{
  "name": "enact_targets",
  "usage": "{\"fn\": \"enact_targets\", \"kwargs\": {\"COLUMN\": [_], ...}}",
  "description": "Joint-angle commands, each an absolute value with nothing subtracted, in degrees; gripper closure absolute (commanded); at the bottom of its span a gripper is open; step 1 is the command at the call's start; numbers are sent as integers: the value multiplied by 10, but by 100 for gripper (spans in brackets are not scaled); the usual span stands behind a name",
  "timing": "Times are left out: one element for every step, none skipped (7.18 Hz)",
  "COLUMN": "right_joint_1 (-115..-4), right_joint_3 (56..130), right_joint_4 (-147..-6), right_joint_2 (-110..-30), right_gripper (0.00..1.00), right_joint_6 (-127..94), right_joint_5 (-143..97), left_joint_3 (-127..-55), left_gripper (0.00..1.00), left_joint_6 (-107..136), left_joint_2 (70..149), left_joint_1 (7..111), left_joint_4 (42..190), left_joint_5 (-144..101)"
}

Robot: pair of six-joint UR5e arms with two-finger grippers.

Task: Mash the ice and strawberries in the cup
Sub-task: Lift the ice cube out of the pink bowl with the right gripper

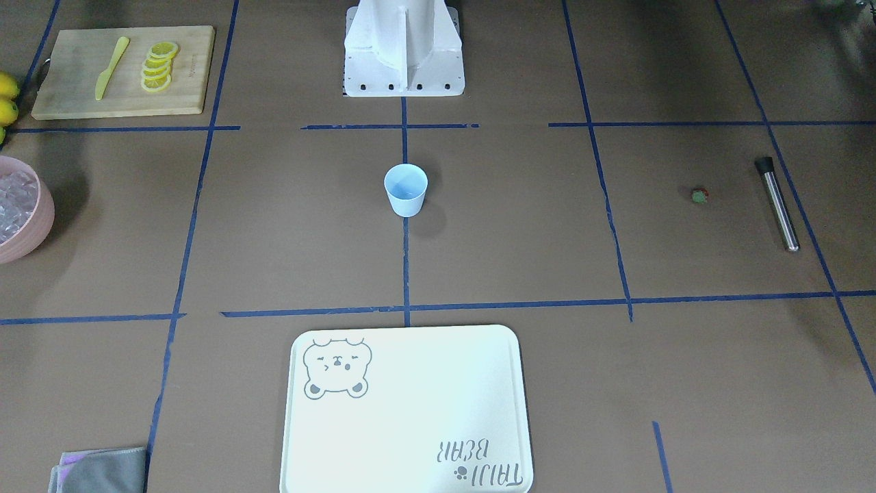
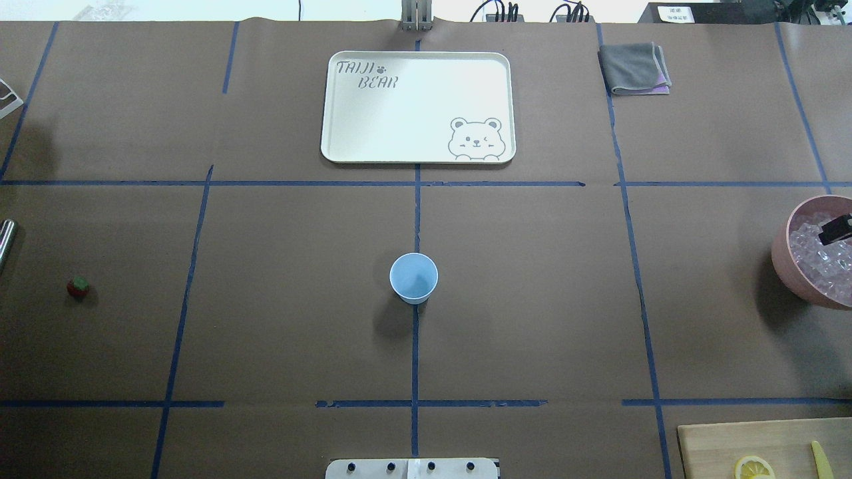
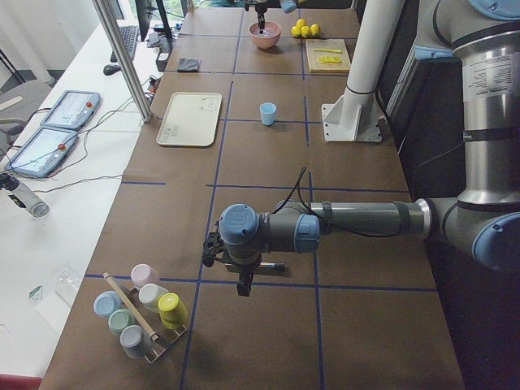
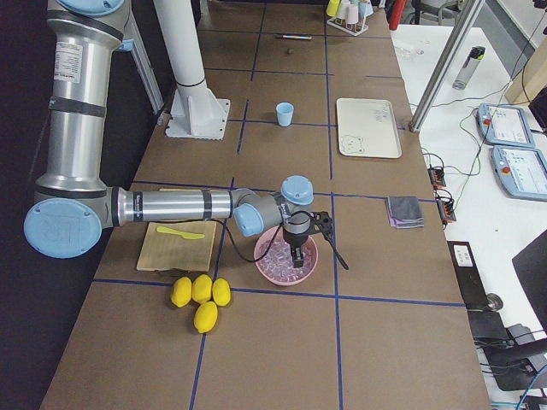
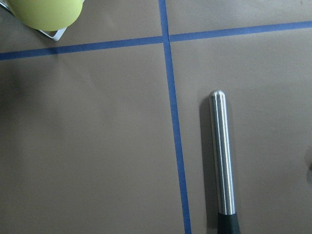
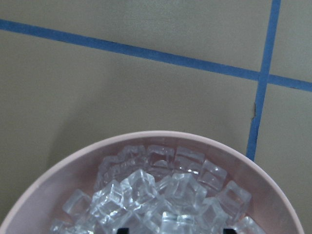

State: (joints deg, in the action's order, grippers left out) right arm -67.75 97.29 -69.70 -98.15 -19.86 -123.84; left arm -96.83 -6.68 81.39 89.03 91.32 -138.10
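Note:
The pale-blue cup (image 1: 406, 190) (image 2: 413, 278) stands upright at the table's middle, and nothing shows inside it. The strawberry (image 1: 699, 196) (image 2: 78, 287) lies alone on the paper, close to a steel muddler (image 1: 777, 203) (image 5: 223, 156). My left gripper (image 3: 244, 284) hovers over that muddler; its fingers show in no close view, so I cannot tell its state. The ice (image 6: 161, 195) (image 2: 822, 256) fills the pink bowl (image 2: 782, 249) (image 4: 309, 266). My right gripper (image 6: 174, 230) (image 4: 297, 252) hangs low over the ice, open, its two black tips wide apart.
A white bear tray (image 2: 418, 66) lies beyond the cup. A cutting board (image 1: 68, 75) holds lemon slices (image 1: 158, 66) and a yellow knife (image 1: 111, 67), with whole lemons (image 4: 202, 295) nearby. Also here: a grey cloth (image 2: 634, 67), a rack of coloured cups (image 3: 142, 313) and the robot base (image 1: 404, 48).

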Motion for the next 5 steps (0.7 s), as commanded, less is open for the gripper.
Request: {"fn": "enact_targets", "kwargs": {"right_joint_1": [-678, -678, -679, -679, -682], "right_joint_3": [975, 976, 978, 980, 981], "right_joint_4": [-697, -697, -697, -697, -697], "right_joint_2": [-983, -988, -990, -993, -994], "right_gripper": [64, 81, 90, 94, 97], "right_joint_6": [-199, -199, -198, -197, -197], "right_joint_5": [-1238, -1239, -1241, -1243, -1245], "left_joint_3": [-969, -969, -969, -969, -969], "left_gripper": [0, 0, 0, 0, 0], "left_joint_6": [-67, -67, -67, -67, -67], "left_joint_2": [814, 814, 814, 814, 814], "left_joint_1": [890, 890, 890, 890, 890], "left_joint_4": [913, 913, 913, 913, 913], "left_joint_5": [-1381, -1381, -1381, -1381, -1381]}}
